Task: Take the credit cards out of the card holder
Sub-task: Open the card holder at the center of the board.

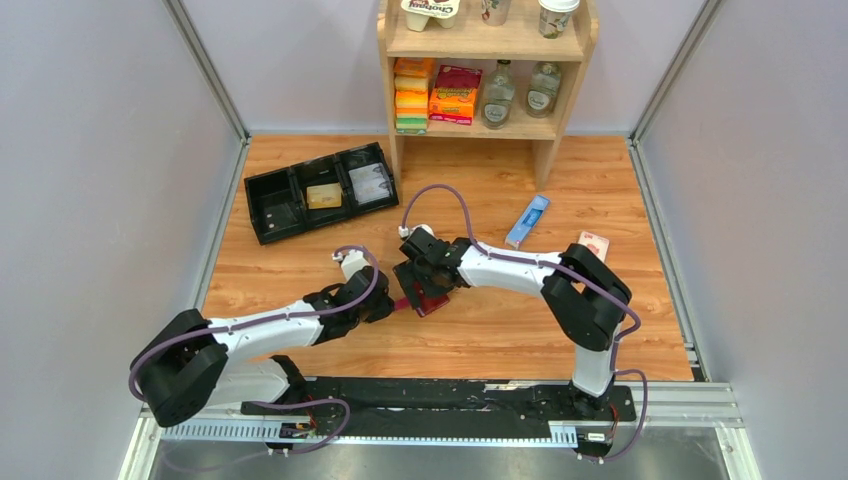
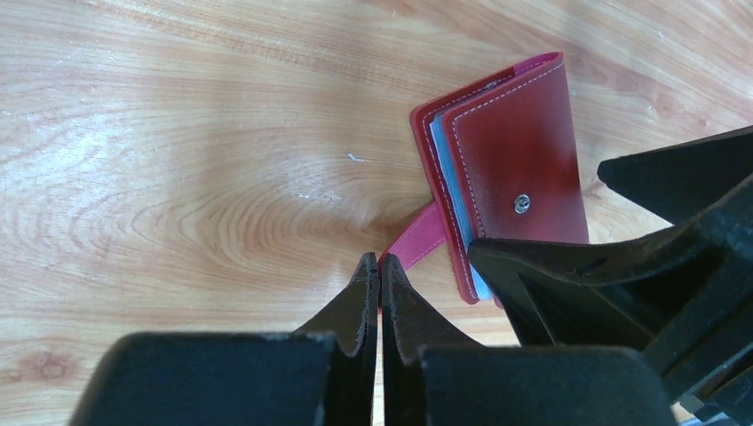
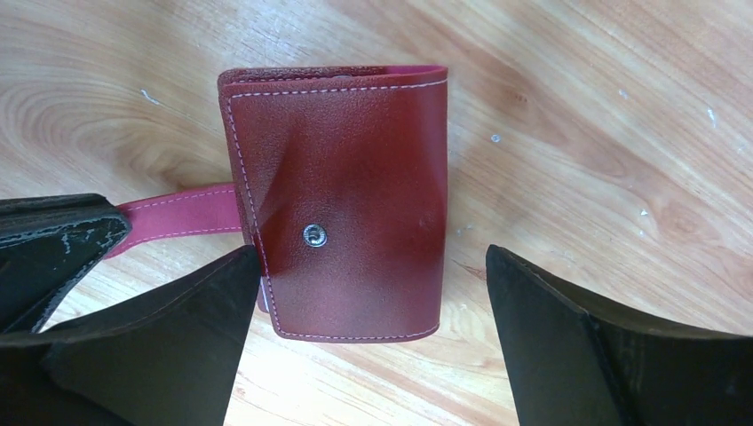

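Note:
The maroon card holder (image 3: 342,195) lies folded on the wooden table, snap stud facing up and its pink tab (image 2: 417,241) pulled out to one side. My left gripper (image 2: 379,264) is shut on the end of that tab. My right gripper (image 3: 373,257) is open, with one finger on each side of the holder's near end and low over it. Pale blue inner sleeves (image 2: 442,173) show at the holder's edge. The credit cards are hidden inside. In the top view the holder (image 1: 428,299) sits to the right of the left gripper (image 1: 396,303), under the right gripper (image 1: 424,284).
A black divided tray (image 1: 272,205) holding a tan block (image 1: 323,196) stands at the back left. A long blue box (image 1: 527,221) and a small pink-white box (image 1: 593,243) lie to the right. A wooden shelf (image 1: 482,45) stands at the back.

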### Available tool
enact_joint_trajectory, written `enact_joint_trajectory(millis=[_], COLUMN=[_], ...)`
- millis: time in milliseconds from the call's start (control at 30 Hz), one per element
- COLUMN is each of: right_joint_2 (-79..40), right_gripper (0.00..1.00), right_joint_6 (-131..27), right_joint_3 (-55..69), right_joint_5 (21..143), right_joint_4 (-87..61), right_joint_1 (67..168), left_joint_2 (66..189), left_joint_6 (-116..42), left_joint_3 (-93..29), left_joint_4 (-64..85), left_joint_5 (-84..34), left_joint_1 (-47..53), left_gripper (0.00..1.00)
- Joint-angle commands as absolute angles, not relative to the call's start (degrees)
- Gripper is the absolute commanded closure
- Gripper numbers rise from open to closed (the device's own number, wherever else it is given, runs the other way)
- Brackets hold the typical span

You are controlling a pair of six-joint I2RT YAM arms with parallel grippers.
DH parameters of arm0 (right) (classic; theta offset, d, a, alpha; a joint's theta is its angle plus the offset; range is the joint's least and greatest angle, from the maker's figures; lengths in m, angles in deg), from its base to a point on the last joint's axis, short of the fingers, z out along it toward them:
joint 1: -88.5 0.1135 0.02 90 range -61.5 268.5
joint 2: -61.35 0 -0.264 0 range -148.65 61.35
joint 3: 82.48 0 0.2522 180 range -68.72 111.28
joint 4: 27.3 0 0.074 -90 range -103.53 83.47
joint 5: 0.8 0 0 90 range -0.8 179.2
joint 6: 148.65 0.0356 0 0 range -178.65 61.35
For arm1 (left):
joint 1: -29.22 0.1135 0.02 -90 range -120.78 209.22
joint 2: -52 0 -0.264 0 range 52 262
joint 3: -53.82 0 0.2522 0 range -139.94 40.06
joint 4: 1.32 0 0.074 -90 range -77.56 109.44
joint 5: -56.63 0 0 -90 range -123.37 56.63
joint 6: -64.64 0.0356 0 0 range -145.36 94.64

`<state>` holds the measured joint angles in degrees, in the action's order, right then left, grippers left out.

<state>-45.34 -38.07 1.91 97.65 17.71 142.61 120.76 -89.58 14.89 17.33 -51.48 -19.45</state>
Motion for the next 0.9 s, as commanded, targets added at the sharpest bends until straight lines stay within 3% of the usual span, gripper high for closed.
enact_joint_trajectory(millis=[0,467,867], right_joint_2=[-42.7,-36.1,-41.8], right_gripper=[0.00,0.05,0.11], right_joint_6=[-39.2,-36.1,-34.8], right_joint_3=[3.8,-0.3,-1.4], right_joint_5=[100.6,93.1,90.2], right_joint_4=[19.2,18.5,15.8], right_joint_1=[141.4,131.1,128.0], left_joint_2=[118.8,116.4,113.7], left_joint_6=[-89.7,-87.6,-84.0], left_joint_3=[14.8,16.0,14.0], left_joint_4=[19.1,22.8,23.8], left_joint_5=[-52.4,-52.9,-51.3], left_joint_1=[-19.4,-19.4,-19.4], left_gripper=[1.00,1.00,1.00])
